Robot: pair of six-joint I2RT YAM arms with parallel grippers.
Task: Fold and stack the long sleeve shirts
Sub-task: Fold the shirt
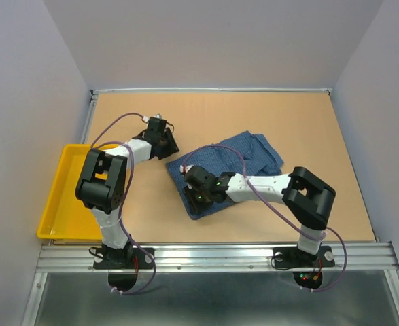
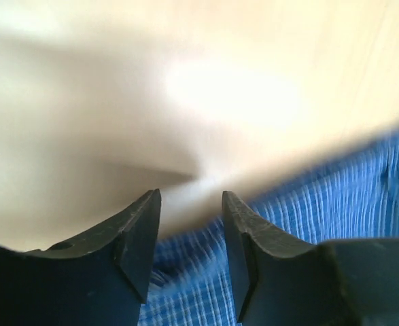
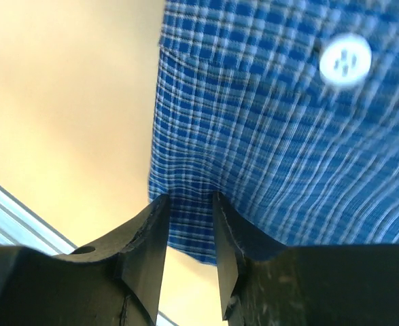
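The tan wooden bench (image 1: pixel 308 115) stands between pale grey walls (image 1: pixel 206 41), with a metal rail (image 1: pixel 219 257) along its near edge. A yellow tray (image 1: pixel 63 204) lies at the left edge. The left gripper (image 2: pixel 191 198) is at the shirt's left border, jaws half closed over blurred blue cloth; I cannot tell if they hold it. The blue checked shirt (image 1: pixel 253 153) lies crumpled mid-bench, with bare wood toward the far and right edges. The right gripper (image 3: pixel 189 198) is over its near-left corner with jaws slightly apart, below a white button (image 3: pixel 345 60).
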